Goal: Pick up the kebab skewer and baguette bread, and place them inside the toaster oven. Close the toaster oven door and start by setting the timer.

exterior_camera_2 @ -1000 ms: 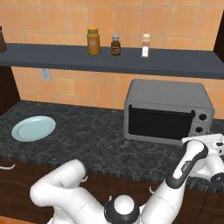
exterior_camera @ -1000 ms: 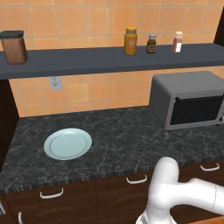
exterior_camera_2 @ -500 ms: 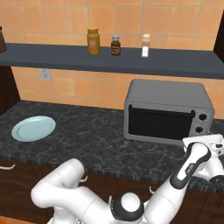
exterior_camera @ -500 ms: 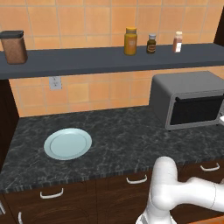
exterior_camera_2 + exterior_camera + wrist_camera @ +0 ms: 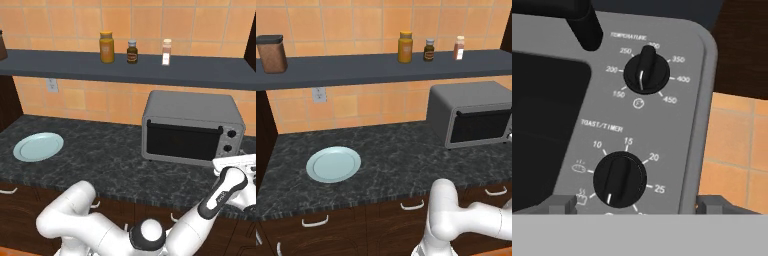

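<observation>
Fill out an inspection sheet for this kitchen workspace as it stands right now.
Surface: dark speckled counter, with a pale blue plate lying bare at its left.
Job's things: toaster oven at the counter's right, toaster oven door shut; skewer and baguette nothing seen. Timer knob sits below the temperature knob on the right panel.
Clutter: three jars and a brown canister on the shelf.
Grippers: gripper open, facing the panel, its fingertips flanking the timer knob without touching it.
Cables: nothing seen; a wall outlet is free.
Surroundings: orange tiled wall, dark cabinets with handles below.
</observation>
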Tool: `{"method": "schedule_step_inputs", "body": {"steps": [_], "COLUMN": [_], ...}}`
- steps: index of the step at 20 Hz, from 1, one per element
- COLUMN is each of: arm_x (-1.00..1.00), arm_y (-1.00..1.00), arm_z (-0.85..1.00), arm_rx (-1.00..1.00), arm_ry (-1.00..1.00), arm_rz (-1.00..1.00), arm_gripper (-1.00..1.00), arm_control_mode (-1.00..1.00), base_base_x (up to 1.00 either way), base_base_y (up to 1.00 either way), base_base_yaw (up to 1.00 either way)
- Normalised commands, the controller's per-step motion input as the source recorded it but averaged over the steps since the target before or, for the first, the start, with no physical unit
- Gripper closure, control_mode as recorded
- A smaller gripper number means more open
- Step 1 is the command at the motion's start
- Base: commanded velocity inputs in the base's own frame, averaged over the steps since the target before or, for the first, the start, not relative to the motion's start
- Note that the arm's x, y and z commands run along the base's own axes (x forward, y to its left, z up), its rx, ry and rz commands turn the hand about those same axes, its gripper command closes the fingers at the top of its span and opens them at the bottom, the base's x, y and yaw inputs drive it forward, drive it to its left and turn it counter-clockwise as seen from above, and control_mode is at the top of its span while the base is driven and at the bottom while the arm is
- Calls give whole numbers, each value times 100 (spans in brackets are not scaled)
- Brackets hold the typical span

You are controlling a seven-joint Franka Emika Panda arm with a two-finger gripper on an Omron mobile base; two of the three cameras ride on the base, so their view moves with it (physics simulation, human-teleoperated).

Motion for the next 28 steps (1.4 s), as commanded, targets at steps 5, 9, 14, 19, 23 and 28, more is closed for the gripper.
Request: {"method": "schedule_step_inputs", "body": {"steps": [5, 9, 14, 19, 23, 28], "arm_x": [0, -1, -4, 0, 0, 6], "arm_y": [9, 18, 24, 10, 3, 0], "arm_z": [25, 24, 0, 0, -6, -20], "arm_rx": [0, 0, 0, 0, 0, 0], "arm_ry": [-1, 0, 0, 0, 0, 0], "arm_rz": [0, 0, 0, 0, 0, 0], "arm_gripper": [-100, -100, -100, -100, -100, -100], "arm_control_mode": [-100, -100, -100, -100, -100, -100], "base_base_x": [0, 0, 0, 0, 0, 0], "base_base_y": [0, 0, 0, 0, 0, 0], "base_base_yaw": [0, 0, 0, 0, 0, 0]}}
